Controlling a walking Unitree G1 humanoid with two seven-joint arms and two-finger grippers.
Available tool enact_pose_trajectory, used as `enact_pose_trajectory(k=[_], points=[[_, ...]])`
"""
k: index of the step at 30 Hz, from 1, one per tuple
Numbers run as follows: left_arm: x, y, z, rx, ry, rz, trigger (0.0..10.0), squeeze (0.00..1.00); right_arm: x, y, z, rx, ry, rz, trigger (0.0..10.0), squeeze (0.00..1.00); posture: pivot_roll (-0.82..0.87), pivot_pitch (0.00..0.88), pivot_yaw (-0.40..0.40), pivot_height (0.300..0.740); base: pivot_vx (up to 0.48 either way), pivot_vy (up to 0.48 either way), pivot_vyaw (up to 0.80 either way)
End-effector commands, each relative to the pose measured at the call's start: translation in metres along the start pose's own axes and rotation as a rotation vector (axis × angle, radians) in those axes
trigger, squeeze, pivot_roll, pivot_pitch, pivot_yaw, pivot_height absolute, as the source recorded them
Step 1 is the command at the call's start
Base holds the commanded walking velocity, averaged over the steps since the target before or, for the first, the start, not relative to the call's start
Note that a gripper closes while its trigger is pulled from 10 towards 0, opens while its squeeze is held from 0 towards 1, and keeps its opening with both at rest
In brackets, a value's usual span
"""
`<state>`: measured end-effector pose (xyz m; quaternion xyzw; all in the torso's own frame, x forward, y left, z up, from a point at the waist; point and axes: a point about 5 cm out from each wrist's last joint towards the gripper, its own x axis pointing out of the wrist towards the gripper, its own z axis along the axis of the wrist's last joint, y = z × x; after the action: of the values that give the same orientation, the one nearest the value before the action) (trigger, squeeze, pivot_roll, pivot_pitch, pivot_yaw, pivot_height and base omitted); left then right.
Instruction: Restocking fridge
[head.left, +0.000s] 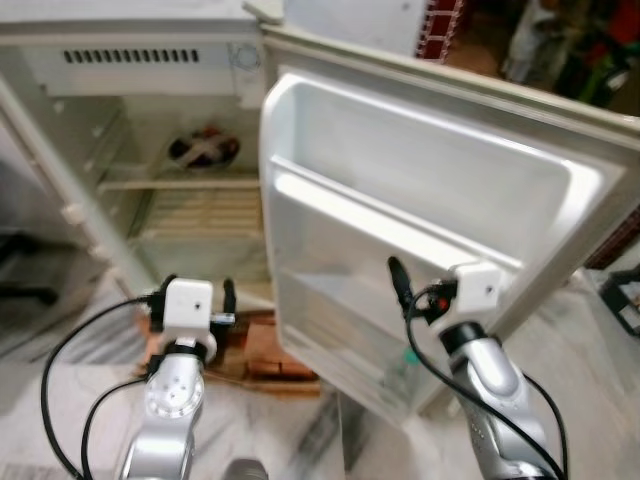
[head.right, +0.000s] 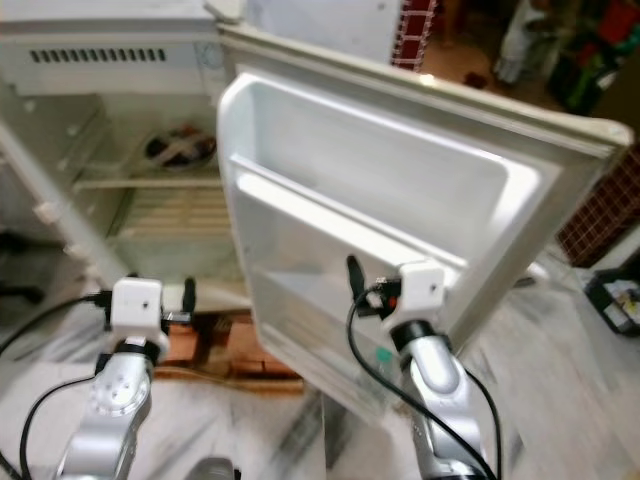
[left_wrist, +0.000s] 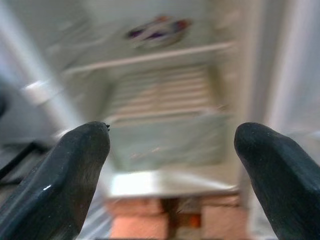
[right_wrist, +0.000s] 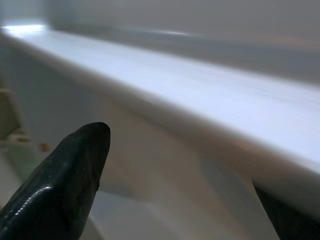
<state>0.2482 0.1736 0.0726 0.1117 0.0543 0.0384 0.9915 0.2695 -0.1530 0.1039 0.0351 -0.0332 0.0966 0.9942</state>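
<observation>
Fridge (head.left: 150, 150) at ten o'clock stands open with its door (head.left: 430, 230) swung wide at one o'clock; right gripper (head.left: 400, 285), jaws spread, sits against the door's shelf rail and could snag it, while left gripper (head.left: 195, 298), jaws spread, carries nothing.

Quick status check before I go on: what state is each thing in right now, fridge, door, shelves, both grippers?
Fridge: open, standing on bricks.
Fridge door: swung wide open, a green-capped bottle in its bottom shelf.
Upper shelf: holds one round item at the back.
Left gripper: open, holding nothing, aimed into the fridge.
Right gripper: open, holding nothing, fingers at the door shelf rail.
</observation>
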Motion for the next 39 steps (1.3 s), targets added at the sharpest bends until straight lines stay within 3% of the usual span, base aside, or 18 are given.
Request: enact_pose_trajectory(k=[1, 23, 29, 39], points=[[0.001, 0.001, 0.0, 0.004, 0.006, 0.002, 10.0, 0.0, -0.003, 0.002, -0.003, 0.011, 0.01, -0.003, 10.0, 0.0, 0.05, 0.0, -0.027, 0.74, -0.319, 0.0, 0.0], [0.002, 0.0, -0.002, 0.004, 0.012, 0.005, 10.0, 0.0, -0.006, 0.005, -0.009, 0.027, 0.028, 0.059, 10.0, 0.0, 0.05, 0.0, -0.033, 0.74, -0.352, 0.0, 0.0], [0.003, 0.002, 0.0, 0.004, 0.0, 0.002, 10.0, 0.0, -0.003, 0.002, -0.012, 0.006, 0.052, 0.024, 10.0, 0.0, 0.06, 0.0, -0.032, 0.74, 0.0, 0.0, 0.0], [0.006, 0.015, 0.012, -0.005, -0.034, 0.014, 10.0, 0.0, 0.009, -0.009, 0.002, -0.019, -0.006, -0.049, 10.0, 0.0, 0.08, 0.0, -0.035, 0.74, 0.0, 0.0, 0.0]])
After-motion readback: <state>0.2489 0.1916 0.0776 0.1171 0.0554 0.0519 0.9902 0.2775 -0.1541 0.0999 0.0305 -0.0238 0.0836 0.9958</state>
